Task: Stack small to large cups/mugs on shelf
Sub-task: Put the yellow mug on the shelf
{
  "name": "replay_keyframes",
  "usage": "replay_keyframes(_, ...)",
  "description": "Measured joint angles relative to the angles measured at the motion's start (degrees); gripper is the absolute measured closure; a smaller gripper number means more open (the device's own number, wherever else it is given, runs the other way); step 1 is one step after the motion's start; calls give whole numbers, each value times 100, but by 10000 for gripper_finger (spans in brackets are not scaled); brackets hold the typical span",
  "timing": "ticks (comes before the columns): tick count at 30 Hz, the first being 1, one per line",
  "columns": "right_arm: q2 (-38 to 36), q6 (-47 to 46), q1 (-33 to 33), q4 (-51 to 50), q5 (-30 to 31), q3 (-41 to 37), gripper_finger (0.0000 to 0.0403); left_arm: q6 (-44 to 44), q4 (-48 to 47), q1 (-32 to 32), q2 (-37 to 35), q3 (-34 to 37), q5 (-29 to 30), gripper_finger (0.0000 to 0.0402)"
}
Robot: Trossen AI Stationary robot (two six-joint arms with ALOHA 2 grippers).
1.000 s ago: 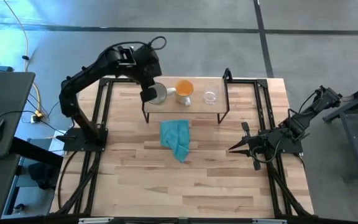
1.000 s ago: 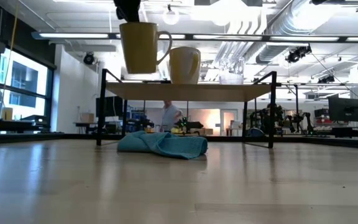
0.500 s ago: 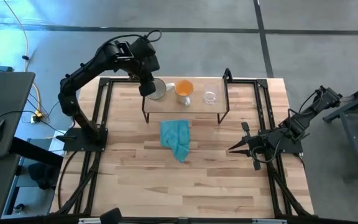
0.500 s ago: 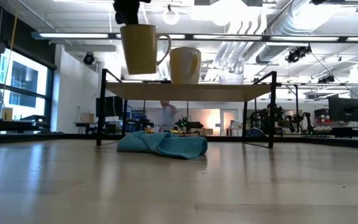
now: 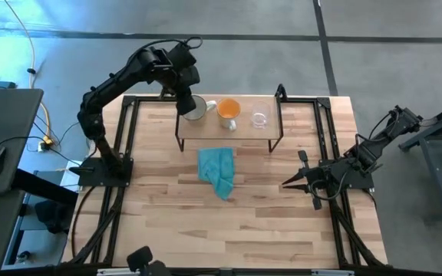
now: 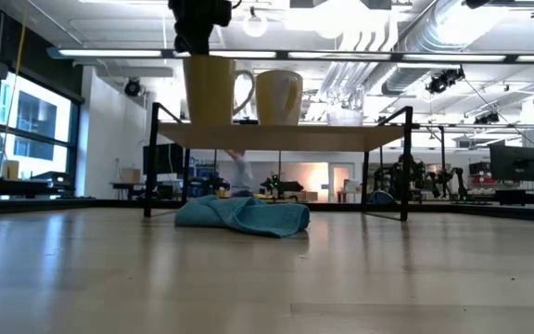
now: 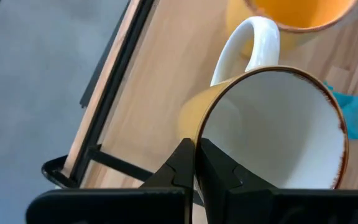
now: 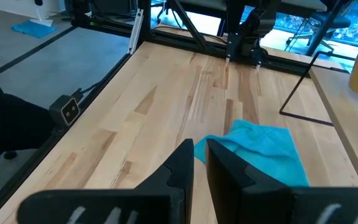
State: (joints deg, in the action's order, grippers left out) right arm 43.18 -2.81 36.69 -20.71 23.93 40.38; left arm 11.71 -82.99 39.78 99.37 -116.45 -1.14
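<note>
While pinched by the rim: cream mug (image 7: 272,134), left hand (image 7: 197,163)
Shelf (image 6: 276,136): mug seemingly touching it
Tabletop (image 5: 267,207): cloth (image 5: 218,171)
Right hand (image 8: 200,152): nearly closed, empty

- Mugs: two on the shelf (image 5: 229,132) — one cream mug (image 5: 196,110), one orange mug (image 5: 228,112)
- Glass cup (image 5: 260,119): one, same shelf
- Teal cloth (image 5: 218,170): one, beside shelf
</note>
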Motion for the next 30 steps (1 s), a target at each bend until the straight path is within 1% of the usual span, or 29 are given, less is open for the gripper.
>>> replay_keyframes(13,0,17,0,-2,-1,0,370,-110,-137,334,37,1,-223,401)
replay_keyframes(20,0,4,0,-2,-1,0,370,-168,-122,374,43,1,-406,401)
replay_keyframes(30,0,-32,0,-2,-1,0,370,-241,-177,418,139,-4,-425,401)
